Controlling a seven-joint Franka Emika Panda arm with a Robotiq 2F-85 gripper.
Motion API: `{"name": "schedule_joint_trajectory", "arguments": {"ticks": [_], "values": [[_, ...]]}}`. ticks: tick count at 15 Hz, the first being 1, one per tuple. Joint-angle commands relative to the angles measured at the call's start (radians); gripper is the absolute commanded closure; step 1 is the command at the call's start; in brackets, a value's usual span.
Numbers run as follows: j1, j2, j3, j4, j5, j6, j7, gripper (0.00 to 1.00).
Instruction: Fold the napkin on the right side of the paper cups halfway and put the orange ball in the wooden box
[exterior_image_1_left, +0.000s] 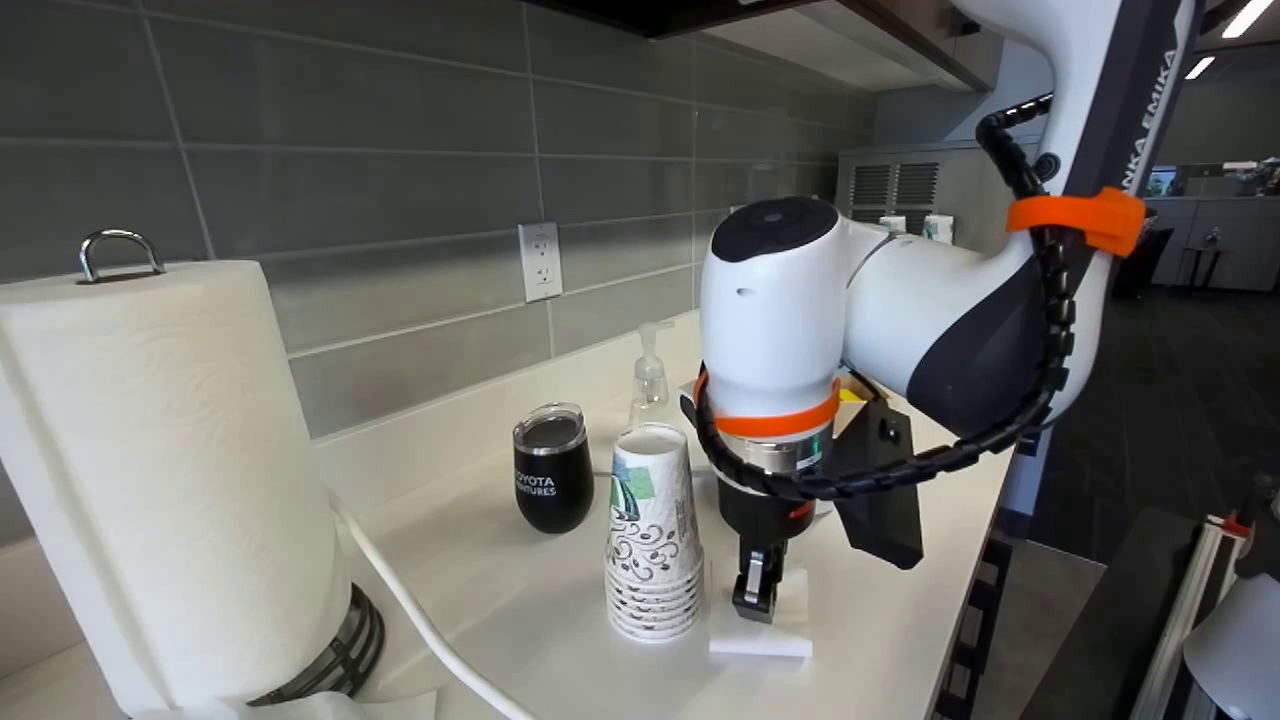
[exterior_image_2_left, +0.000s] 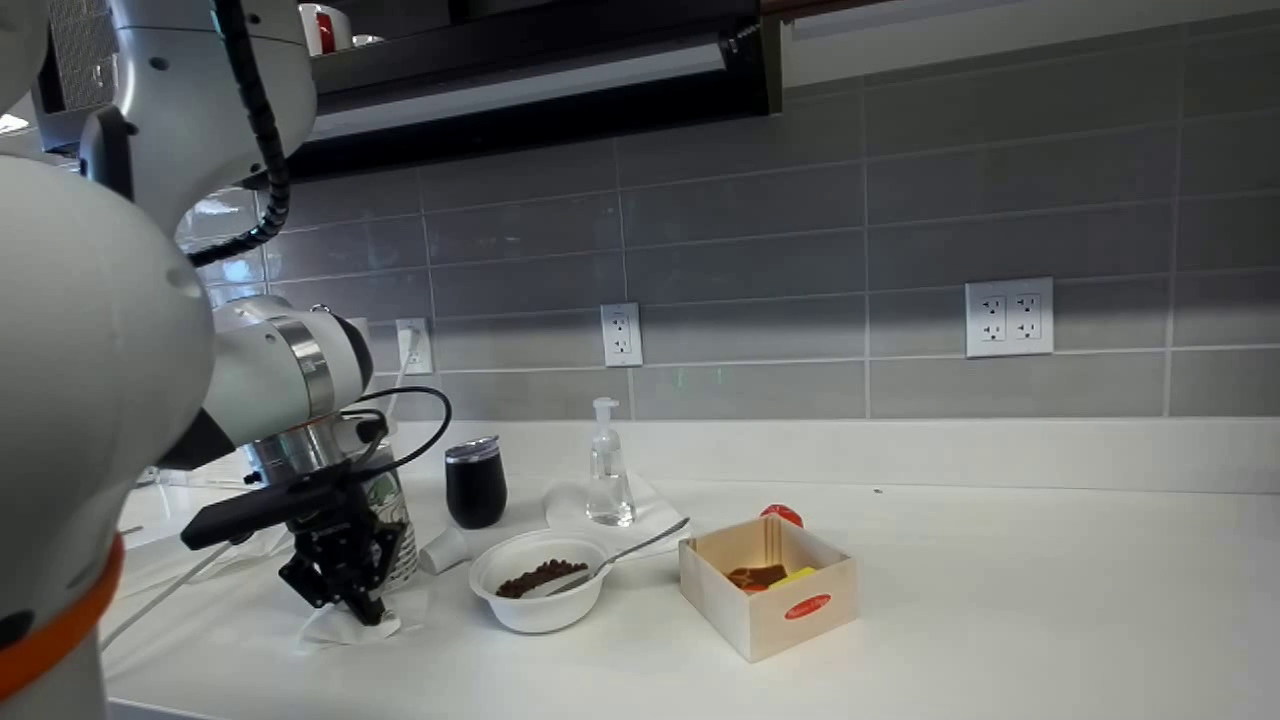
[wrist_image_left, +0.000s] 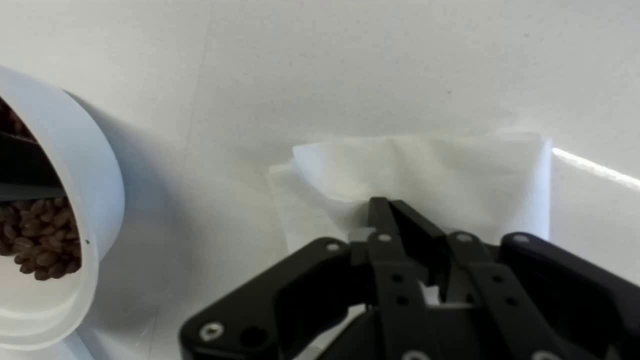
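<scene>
The white napkin (exterior_image_1_left: 760, 642) lies on the counter beside the stack of paper cups (exterior_image_1_left: 655, 530); it also shows in an exterior view (exterior_image_2_left: 335, 627). In the wrist view the napkin (wrist_image_left: 450, 175) has one layer folded over another, with a raised, curled corner at the left. My gripper (wrist_image_left: 387, 202) points down with its fingertips together at the napkin; I cannot tell whether paper is pinched between them. The pale wooden box (exterior_image_2_left: 720, 605) holds brown, yellow and red pieces. A red-orange round thing, apparently the orange ball (exterior_image_2_left: 781, 514), shows behind the box, partly hidden.
A white bowl (exterior_image_2_left: 540, 615) with brown beans and a spoon stands between napkin and box. A black tumbler (exterior_image_1_left: 553, 470), a soap dispenser (exterior_image_2_left: 608, 470) and a small tipped white cup (exterior_image_2_left: 444, 550) are near. A paper-towel roll (exterior_image_1_left: 170, 480) and white cable (exterior_image_1_left: 420, 615) lie beyond the cups.
</scene>
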Motion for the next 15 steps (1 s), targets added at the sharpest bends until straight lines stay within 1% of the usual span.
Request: {"name": "schedule_joint_trajectory", "arguments": {"ticks": [1,2,4,7,10,11,15], "values": [[-0.002,-0.01,-0.02,-0.007,-0.044,0.029,0.049,0.68],[-0.002,-0.017,-0.023,-0.008,-0.047,0.027,0.053,0.63],[-0.002,-0.028,-0.032,-0.008,-0.054,0.023,0.061,0.5],[-0.001,-0.023,-0.043,-0.007,-0.066,0.025,0.074,0.25],[0.003,-0.025,-0.05,-0.007,-0.087,0.02,0.098,0.03],[0.003,-0.03,-0.051,-0.009,-0.092,0.018,0.105,0.0],[0.001,-0.078,-0.054,-0.019,-0.115,0.007,0.139,0.0]]}}
